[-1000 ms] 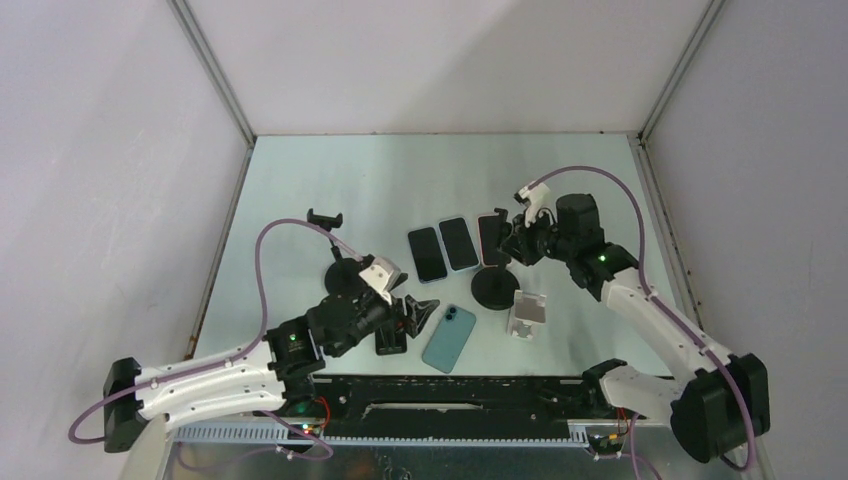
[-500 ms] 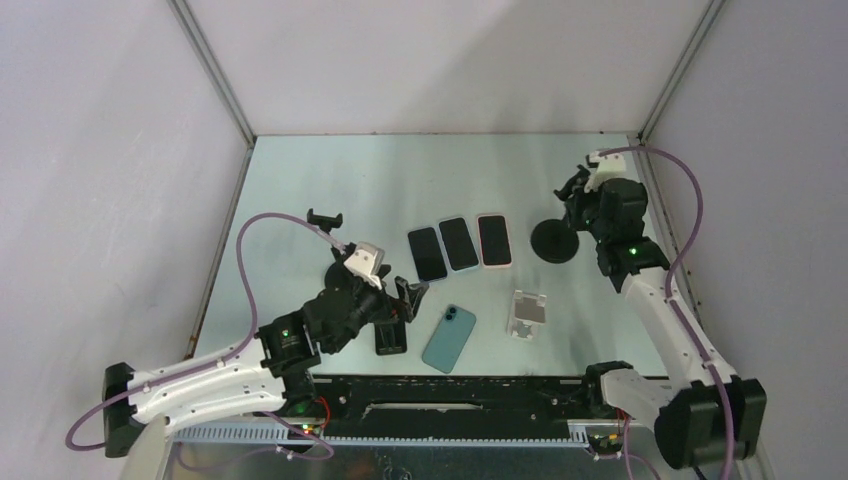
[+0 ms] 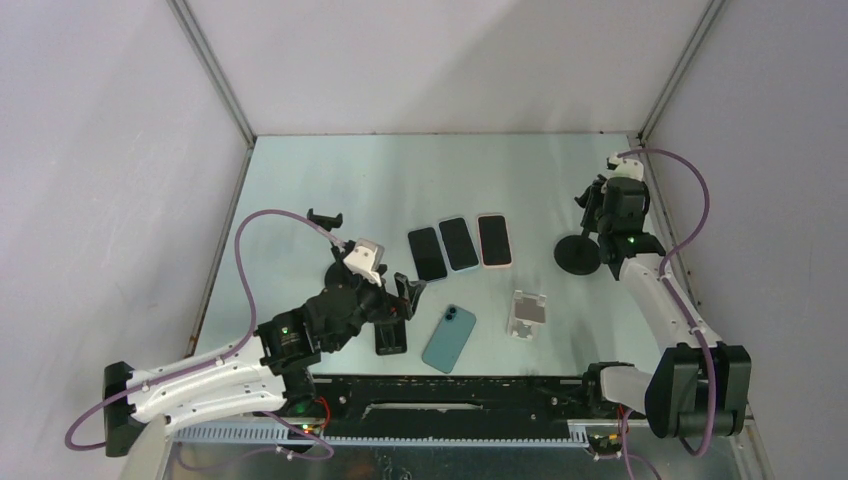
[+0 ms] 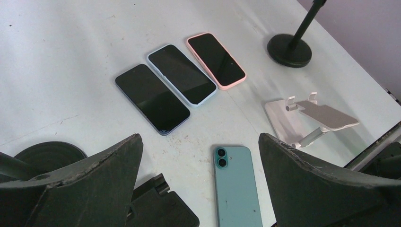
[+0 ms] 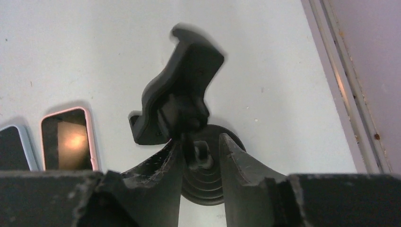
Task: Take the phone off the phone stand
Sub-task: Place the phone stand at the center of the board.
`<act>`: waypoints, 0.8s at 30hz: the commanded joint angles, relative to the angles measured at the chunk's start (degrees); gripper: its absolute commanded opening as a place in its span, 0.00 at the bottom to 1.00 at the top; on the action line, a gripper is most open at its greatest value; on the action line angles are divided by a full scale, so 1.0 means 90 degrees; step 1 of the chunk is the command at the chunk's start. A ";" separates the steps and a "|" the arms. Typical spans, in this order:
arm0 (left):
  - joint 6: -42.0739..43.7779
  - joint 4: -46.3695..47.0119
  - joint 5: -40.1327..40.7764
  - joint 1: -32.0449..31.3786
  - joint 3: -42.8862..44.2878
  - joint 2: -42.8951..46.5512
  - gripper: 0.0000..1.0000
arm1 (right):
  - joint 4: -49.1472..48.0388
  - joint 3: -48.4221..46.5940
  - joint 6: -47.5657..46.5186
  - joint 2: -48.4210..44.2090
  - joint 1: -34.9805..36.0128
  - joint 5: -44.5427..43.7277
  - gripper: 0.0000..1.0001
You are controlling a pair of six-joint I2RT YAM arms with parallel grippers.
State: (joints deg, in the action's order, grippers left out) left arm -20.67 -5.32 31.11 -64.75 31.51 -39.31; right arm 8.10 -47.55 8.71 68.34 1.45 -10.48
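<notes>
Right pincer is releasing the black phone stand; left pincer gapes open.

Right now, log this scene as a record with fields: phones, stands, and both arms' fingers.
phones in row: dark phone, blue-cased phone, pink phone, all flat, screens up
loose phone: teal phone, flat, face down
stands: white folding stand empty; black pole stand clamp empty; second black stand near the left arm, clamp empty
left fingers: open, holding nothing
right fingers: opening around the black pole stand's pole
</notes>
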 commanded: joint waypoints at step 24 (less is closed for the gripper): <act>-0.0397 -0.1404 -0.0176 0.0066 0.2073 -0.1992 1.00 | 0.1233 0.0078 0.1337 -0.1790 -0.0103 -0.0282 0.73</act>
State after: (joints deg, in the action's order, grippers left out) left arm -21.93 -16.58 29.85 -64.51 47.51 -55.64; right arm 15.64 -46.92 16.91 55.31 0.56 -11.86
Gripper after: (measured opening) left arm 0.996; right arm 0.738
